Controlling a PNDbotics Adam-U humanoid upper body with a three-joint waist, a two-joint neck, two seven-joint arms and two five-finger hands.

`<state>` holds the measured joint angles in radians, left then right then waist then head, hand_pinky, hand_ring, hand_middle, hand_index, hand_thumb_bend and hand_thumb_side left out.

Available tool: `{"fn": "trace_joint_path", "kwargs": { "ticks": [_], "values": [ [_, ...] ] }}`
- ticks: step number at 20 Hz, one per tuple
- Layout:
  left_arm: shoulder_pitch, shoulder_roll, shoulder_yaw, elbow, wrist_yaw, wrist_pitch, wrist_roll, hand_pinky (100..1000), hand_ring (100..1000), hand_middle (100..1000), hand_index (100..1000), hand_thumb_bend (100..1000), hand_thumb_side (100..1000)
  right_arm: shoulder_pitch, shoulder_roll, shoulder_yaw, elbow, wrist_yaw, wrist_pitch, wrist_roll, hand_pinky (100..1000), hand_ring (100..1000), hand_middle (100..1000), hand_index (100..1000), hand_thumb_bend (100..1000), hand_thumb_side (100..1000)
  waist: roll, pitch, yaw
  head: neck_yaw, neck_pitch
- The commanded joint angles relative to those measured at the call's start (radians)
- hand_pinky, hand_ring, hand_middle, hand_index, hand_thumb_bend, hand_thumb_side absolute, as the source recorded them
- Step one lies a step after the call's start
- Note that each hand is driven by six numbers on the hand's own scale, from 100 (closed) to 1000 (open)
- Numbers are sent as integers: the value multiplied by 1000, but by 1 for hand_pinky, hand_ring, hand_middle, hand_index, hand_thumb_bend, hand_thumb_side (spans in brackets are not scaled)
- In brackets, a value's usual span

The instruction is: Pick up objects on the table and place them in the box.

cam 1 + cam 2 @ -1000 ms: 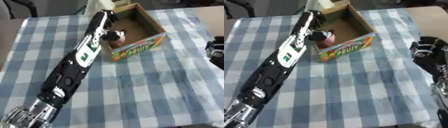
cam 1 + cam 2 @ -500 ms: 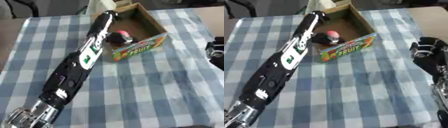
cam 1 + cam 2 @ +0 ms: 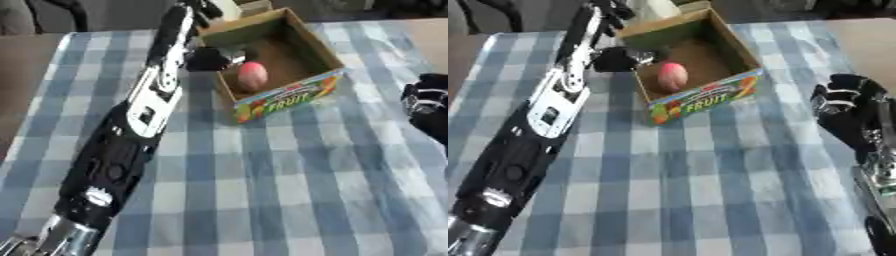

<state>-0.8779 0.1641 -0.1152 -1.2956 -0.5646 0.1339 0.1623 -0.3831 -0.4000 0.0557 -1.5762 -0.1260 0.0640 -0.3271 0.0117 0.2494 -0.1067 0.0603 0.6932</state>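
Pink round object [image 3: 252, 75] inside the box [image 3: 325, 61]; left hand [image 3: 623, 57] (fingers' state unclear) at its rim.

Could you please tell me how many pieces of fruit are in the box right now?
1: a pink fruit lies inside the box, near its left wall. The left hand may hide more.

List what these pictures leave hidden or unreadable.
- Left robot hand: a dark blur at the box wall in both eye views; finger pose unreadable.
- Right robot hand: cut by the left eye view's right edge; fingers unclear.
- Pink object: its kind is unclear.
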Motion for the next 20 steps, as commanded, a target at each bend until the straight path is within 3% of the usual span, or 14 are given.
{"fn": "trace_joint_path", "kwargs": {
  "ticks": [1,7,11,15,20],
  "values": [
    [30,48,48,-100,53,31,51,589,621,603,663,721,344,-3,-16,-17,-10,-3,-2,-12,607,643,614,691,197,103,-5,-20,17,-15,-2],
    [189,95,111,-245,153,128,49,587,621,607,670,665,332,1,-19,-26,-10,-5,-5,-23,607,643,614,691,195,103,-8,-17,64,-30,-4],
    [291,120,138,-311,218,181,45,585,616,604,671,647,325,1,-20,-28,-11,-6,-7,-25,607,643,614,691,196,105,-9,-17,74,-32,-3],
    [364,126,156,-349,286,190,57,583,611,599,670,631,307,2,-18,-30,-12,-10,-8,-28,607,642,614,691,199,105,-10,-14,79,-32,-2],
    [404,138,153,-365,379,156,83,583,610,597,669,633,295,1,-19,-32,-11,-19,-9,-29,607,641,613,691,199,104,-10,-13,80,-29,-2]
  ]
}}
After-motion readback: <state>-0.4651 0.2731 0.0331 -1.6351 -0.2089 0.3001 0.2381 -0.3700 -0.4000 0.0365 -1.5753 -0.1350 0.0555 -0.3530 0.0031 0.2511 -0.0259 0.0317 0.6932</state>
